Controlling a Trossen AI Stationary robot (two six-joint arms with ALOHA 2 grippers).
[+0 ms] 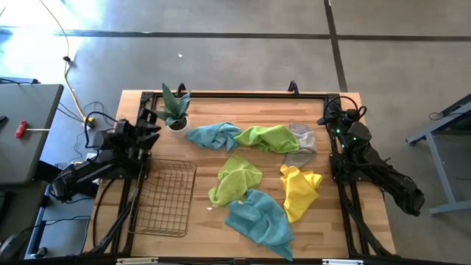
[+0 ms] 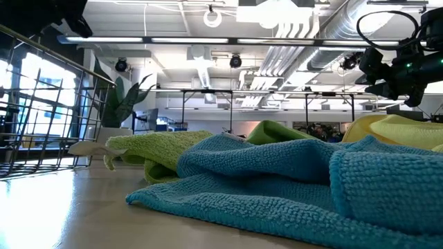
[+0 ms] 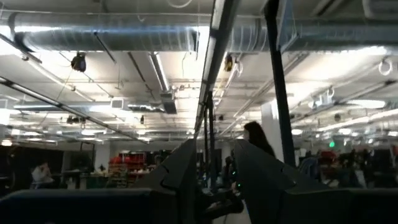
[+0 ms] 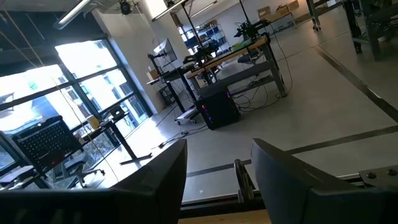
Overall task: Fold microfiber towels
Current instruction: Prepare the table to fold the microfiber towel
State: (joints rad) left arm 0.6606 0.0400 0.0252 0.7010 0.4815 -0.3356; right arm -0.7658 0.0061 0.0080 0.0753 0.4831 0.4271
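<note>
Several microfiber towels lie crumpled in the middle of the table, touched by neither gripper: a teal one (image 1: 213, 135), a lime green one (image 1: 268, 137) and a pale grey one (image 1: 303, 143) at the back, and another lime green one (image 1: 237, 179), a yellow one (image 1: 300, 190) and a teal one (image 1: 259, 218) nearer the front. In the low view the near teal towel (image 2: 277, 180) fills the foreground. My left gripper (image 1: 153, 119) is drawn back at the table's left edge, tipped upward and open (image 3: 214, 168). My right gripper (image 1: 330, 112) waits at the far right corner, open (image 4: 217, 168).
A small potted plant (image 1: 175, 110) stands at the back left, close to my left gripper. A dark wire-mesh basket (image 1: 165, 197) lies at the front left. A black frame (image 1: 235, 94) runs along the table's edges. A person (image 3: 256, 138) is far off in the room.
</note>
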